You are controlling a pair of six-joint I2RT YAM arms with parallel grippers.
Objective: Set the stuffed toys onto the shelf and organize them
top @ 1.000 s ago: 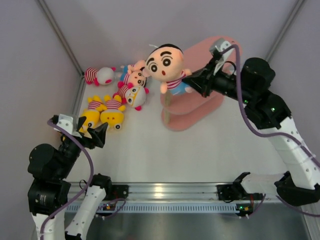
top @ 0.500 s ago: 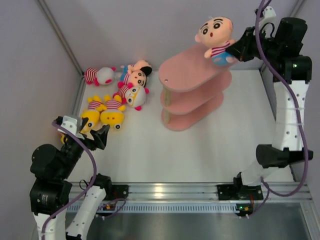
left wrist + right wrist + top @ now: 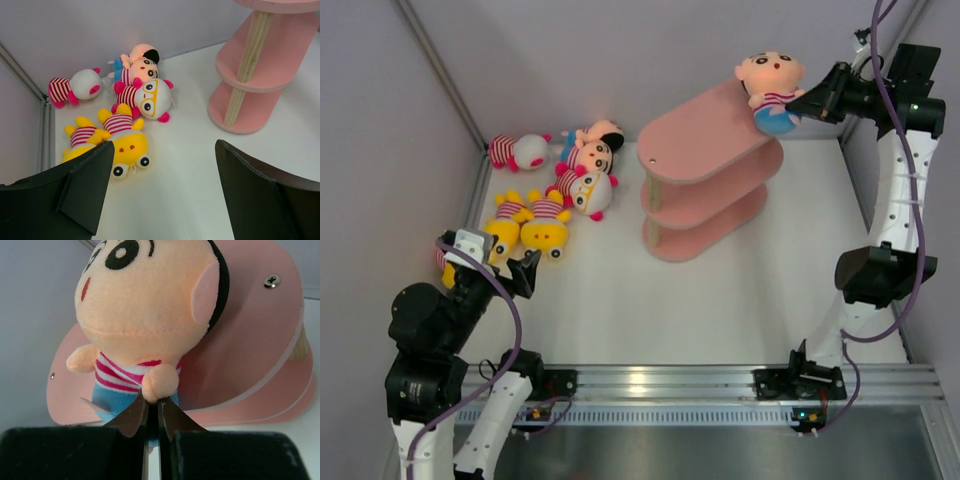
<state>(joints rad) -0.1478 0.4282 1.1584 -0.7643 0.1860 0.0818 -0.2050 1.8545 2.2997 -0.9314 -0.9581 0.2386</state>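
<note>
Right gripper (image 3: 152,412): jaws pressed together on a thin fold of plush just below the hand of the peach-faced doll (image 3: 150,305). The doll is upright at the far right end of the shelf (image 3: 700,140), over its top board (image 3: 260,325). We cannot tell whether its feet touch the board.

Left gripper (image 3: 164,147): fingers wide apart, holding nothing, high over the table (image 3: 720,300) near the 2 yellow dolls (image 3: 125,145) at the near left.

Risks, as we judge them:
- The pinch takes very little plush. The large head hangs above it, so the doll could swing or slip out.
- The doll sits at the very end of the board. If it is let go there, the heavy head could tip it over the far right edge onto the table.
- Pressing down at that end could rock the shelf.

Shelf contents:
- 3 tiers. No toy shows on the parts of the boards we can see.
- The top board hides much of the 2 lower boards in the overhead view.

Off the shelf: 7 stuffed toys (image 3: 570,185) lie clustered at the far left of the table, well apart from the shelf. Most of the task looks undone.
</note>
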